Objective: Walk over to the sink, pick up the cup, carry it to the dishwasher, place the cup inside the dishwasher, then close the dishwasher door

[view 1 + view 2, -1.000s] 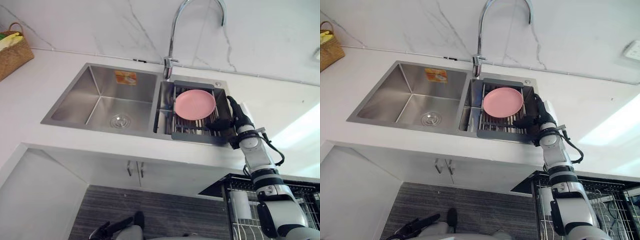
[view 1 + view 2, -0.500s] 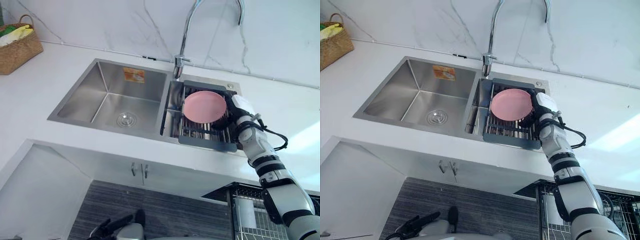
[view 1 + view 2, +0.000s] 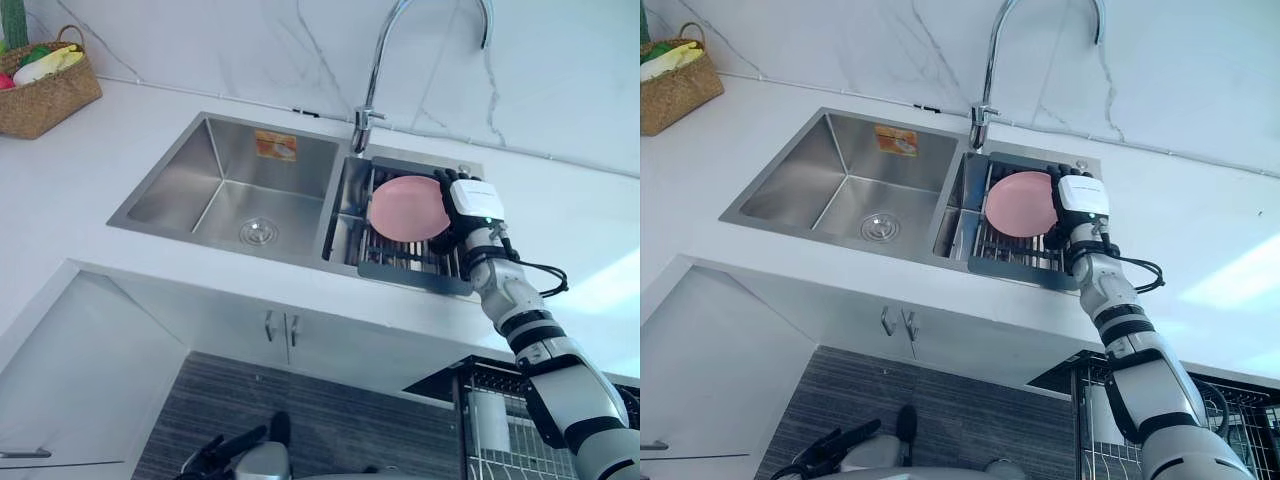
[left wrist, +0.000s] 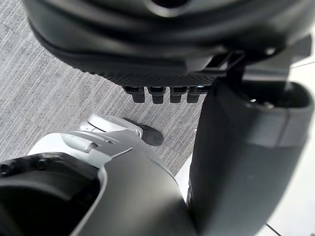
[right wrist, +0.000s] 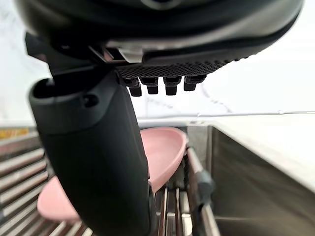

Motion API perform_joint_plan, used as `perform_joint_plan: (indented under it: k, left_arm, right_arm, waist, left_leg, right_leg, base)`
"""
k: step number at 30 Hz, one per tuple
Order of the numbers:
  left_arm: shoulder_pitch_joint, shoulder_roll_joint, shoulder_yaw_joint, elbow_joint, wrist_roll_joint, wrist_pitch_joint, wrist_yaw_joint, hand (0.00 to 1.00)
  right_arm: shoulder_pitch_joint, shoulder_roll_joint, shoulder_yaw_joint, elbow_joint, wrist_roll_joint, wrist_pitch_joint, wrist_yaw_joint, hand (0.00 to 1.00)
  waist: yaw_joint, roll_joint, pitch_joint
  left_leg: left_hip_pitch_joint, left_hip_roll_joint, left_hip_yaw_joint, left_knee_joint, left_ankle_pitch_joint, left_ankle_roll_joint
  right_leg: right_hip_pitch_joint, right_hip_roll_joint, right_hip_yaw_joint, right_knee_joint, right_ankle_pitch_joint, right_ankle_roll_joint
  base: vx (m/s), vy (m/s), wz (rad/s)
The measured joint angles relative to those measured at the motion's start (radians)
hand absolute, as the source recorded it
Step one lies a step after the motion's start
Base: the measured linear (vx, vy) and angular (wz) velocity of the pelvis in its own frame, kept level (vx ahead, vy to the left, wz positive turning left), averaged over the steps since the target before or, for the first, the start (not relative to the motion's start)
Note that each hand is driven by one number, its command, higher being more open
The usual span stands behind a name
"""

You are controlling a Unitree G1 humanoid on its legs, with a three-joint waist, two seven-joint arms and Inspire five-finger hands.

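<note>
Right wrist view: pink dish (image 5: pixel 165 147) on sink rack (image 5: pixel 197 187). I judge it light, stiff, slick; I'd grip the rim. Right hand (image 5: pixel 98 162) fingers straight, empty.

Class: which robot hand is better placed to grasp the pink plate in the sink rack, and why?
Right: the right hand is beside the pink plate on the rack; the left hand hangs low above the floor.

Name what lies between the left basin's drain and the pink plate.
Between the drain and the pink plate stands the sink's steel divider, then the rack rim, in both eye views.
</note>
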State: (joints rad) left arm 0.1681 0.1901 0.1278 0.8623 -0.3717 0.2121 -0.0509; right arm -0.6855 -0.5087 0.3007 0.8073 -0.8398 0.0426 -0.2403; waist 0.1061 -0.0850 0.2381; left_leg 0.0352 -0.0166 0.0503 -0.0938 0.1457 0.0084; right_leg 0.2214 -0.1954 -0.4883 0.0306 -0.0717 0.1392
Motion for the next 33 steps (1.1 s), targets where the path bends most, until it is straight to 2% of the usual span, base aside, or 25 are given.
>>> perform_joint_plan:
  k: [5, 9, 12, 15, 19, 20, 24, 29, 31, 33]
  left_arm:
    - [0.000, 0.011, -0.005, -0.004, 0.001, -0.003, -0.005, 1.00]
    - [-0.001, 0.015, -0.008, -0.003, 0.001, -0.009, -0.021, 1.00]
    - [-0.001, 0.015, -0.008, -0.003, 0.003, -0.014, -0.022, 1.00]
    - [-0.001, 0.015, -0.008, -0.004, 0.009, -0.020, -0.026, 1.00]
    - [-0.002, 0.016, -0.005, -0.005, 0.009, -0.023, -0.033, 1.00]
    - [-0.002, 0.017, -0.005, -0.005, 0.010, -0.024, -0.036, 1.00]
    - [-0.011, 0.020, -0.007, -0.005, 0.020, -0.025, -0.038, 1.00]
    - [-0.013, 0.028, -0.007, -0.004, 0.035, -0.040, -0.041, 1.00]
    - [-0.013, 0.028, -0.007, -0.004, 0.036, -0.044, -0.042, 1.00]
    - [-0.013, 0.028, -0.006, -0.004, 0.036, -0.045, -0.053, 1.00]
  right_arm:
    - [-0.022, -0.001, 0.040, 0.011, -0.027, -0.016, -0.014, 1.00]
    - [-0.023, -0.001, 0.050, 0.047, -0.044, -0.027, -0.024, 1.00]
    - [-0.022, -0.001, 0.077, 0.051, -0.058, -0.033, -0.026, 1.00]
    - [-0.022, -0.001, 0.082, 0.051, -0.058, -0.036, -0.032, 1.00]
    - [-0.023, -0.002, 0.083, 0.049, -0.068, -0.036, -0.075, 1.00]
    - [-0.024, -0.002, 0.083, 0.044, -0.071, -0.038, -0.106, 0.00]
    - [-0.036, -0.018, 0.089, 0.042, -0.096, -0.046, -0.137, 0.00]
    - [-0.035, -0.028, 0.109, 0.059, -0.117, -0.050, -0.147, 0.00]
    - [-0.035, -0.032, 0.111, 0.060, -0.149, -0.071, -0.177, 0.00]
    - [-0.035, -0.037, 0.121, 0.058, -0.227, -0.117, -0.253, 0.00]
  waist:
    - [0.009, -0.015, 0.009]
    - [0.016, -0.010, 0.014]
    - [0.017, -0.004, 0.018]
    - [0.017, 0.004, 0.024]
    - [0.024, 0.004, 0.024]
    - [0.025, 0.004, 0.024]
    - [0.037, -0.002, 0.026]
    - [0.037, -0.011, 0.037]
    - [0.039, -0.009, 0.039]
    - [0.040, -0.008, 0.041]
  left_leg:
    - [0.003, -0.002, -0.012, 0.001, 0.001, 0.000]
    - [0.004, 0.004, -0.015, -0.001, -0.005, -0.010]
    - [0.002, 0.008, -0.018, -0.001, -0.009, -0.004]
    - [-0.002, 0.009, -0.019, -0.001, -0.009, -0.004]
    - [-0.016, 0.013, -0.017, 0.000, -0.008, -0.004]
    - [-0.019, 0.013, -0.017, 0.000, 0.001, -0.006]
    - [-0.023, 0.007, -0.021, 0.000, 0.013, -0.006]
    - [-0.022, 0.002, -0.022, 0.000, 0.013, -0.006]
    - [-0.021, 0.007, -0.024, -0.001, 0.010, -0.009]
    - [-0.021, 0.008, -0.026, -0.001, 0.008, -0.012]
  right_leg:
    - [0.007, 0.000, -0.006, 0.006, 0.006, -0.001]
    - [0.004, 0.004, -0.004, 0.014, 0.008, -0.005]
    - [0.002, 0.008, -0.003, 0.016, 0.006, -0.008]
    - [-0.003, 0.013, -0.006, 0.015, -0.012, -0.024]
    - [-0.016, 0.015, -0.005, 0.013, -0.020, -0.017]
    - [-0.018, 0.014, -0.004, 0.012, -0.021, -0.016]
    - [-0.018, 0.009, -0.007, 0.013, -0.009, -0.007]
    - [-0.018, 0.007, -0.006, 0.015, -0.008, -0.006]
    - [-0.018, 0.008, -0.007, 0.017, -0.008, -0.007]
    - [-0.018, 0.009, -0.008, 0.019, -0.008, -0.009]
  base:
    - [0.08, -0.009, 0.09]
    - [-0.06, -0.015, -0.01]
    - [-0.10, -0.017, 0.00]
    - [-0.09, -0.021, 0.04]
    - [-0.01, -0.010, 0.00]
    - [0.09, -0.032, -0.03]
    - [0.10, -0.024, 0.01]
    - [0.02, -0.009, 0.00]
    - [-0.04, -0.023, 0.03]
    - [-0.04, -0.013, 0.02]
